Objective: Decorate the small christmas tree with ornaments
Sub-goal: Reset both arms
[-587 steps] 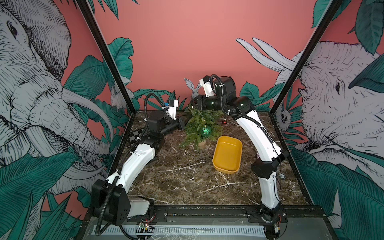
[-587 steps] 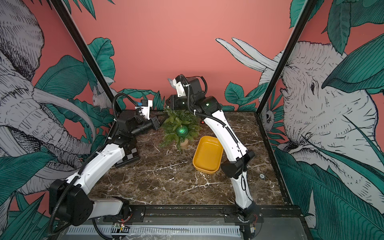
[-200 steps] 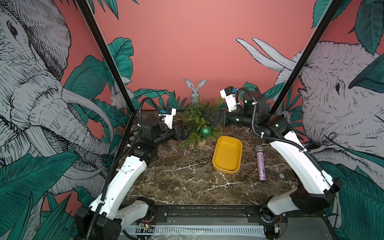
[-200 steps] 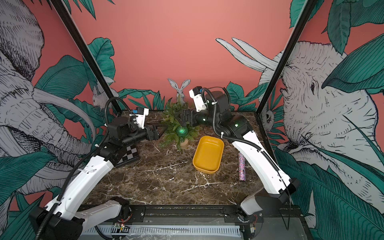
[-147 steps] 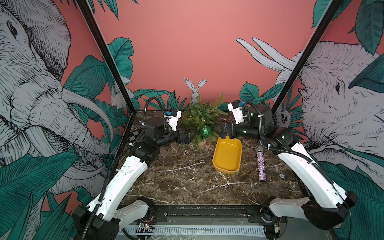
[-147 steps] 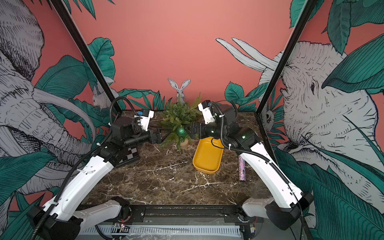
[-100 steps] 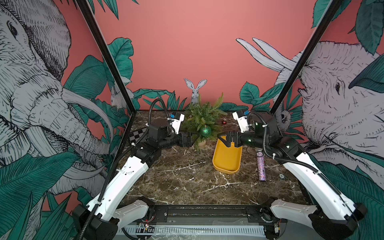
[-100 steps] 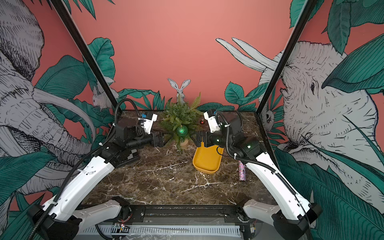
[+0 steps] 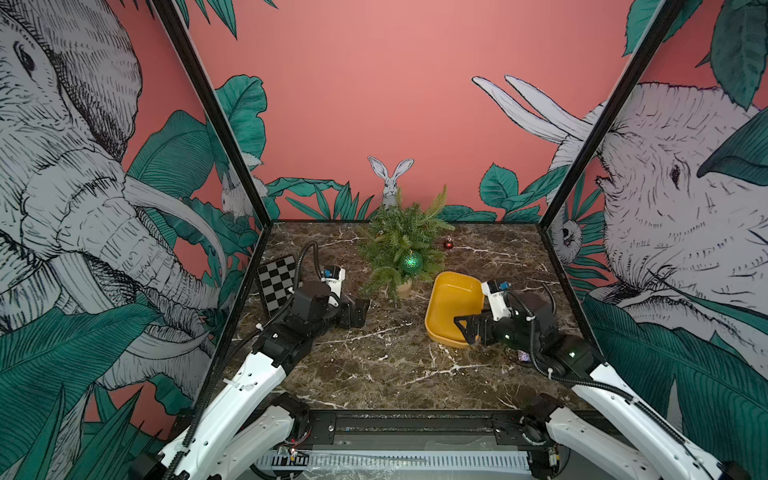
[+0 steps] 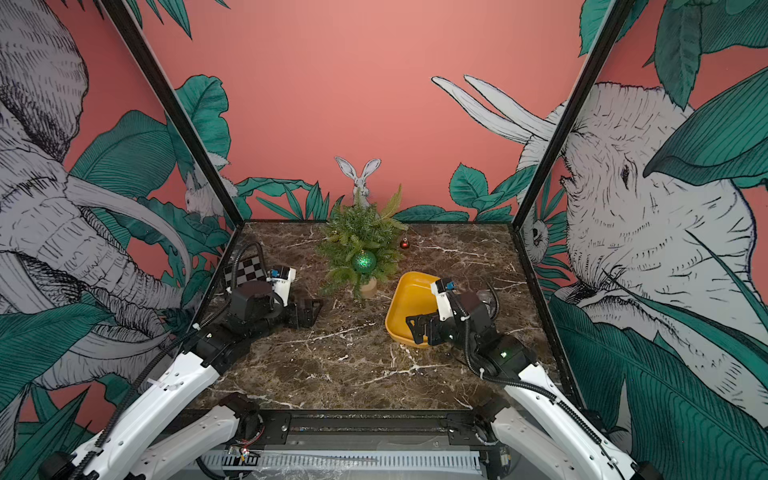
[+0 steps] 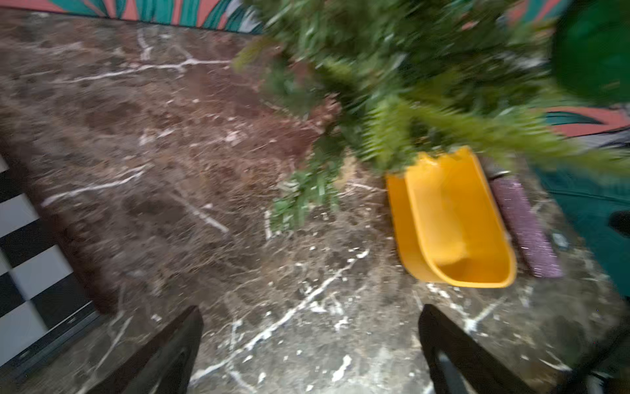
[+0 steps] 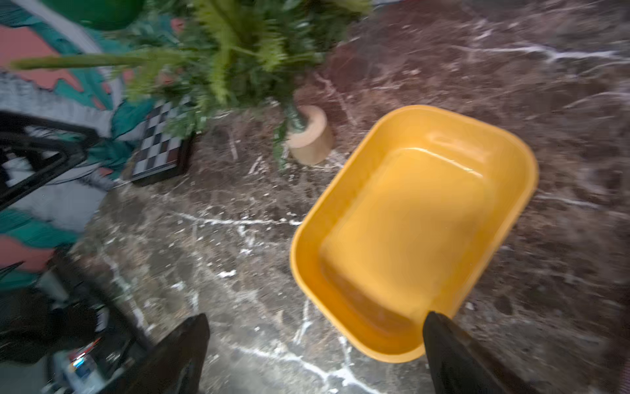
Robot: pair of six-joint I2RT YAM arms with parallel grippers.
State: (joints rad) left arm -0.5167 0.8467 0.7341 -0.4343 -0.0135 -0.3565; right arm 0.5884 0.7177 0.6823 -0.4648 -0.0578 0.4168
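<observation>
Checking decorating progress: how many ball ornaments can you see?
2. A green glitter ball hangs low on the front of the tree; a small red ball is by its branch tips toward the yellow tray. More may hide among the branches.

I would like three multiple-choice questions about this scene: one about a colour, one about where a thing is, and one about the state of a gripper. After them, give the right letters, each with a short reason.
1. What colour is the tray?
A. blue
B. yellow
C. white

2. Where is the green ball?
A. in the tray
B. on the checkered board
C. hanging in the small tree

3. How is the right gripper?
A. open and empty
B. shut on the green ball
C. shut on the tray

Right letters:
1 B: both top views show the tray yellow.
2 C: the ball hangs among the tree's lower branches.
3 A: the right wrist view shows the jaws wide apart with nothing held between them.
</observation>
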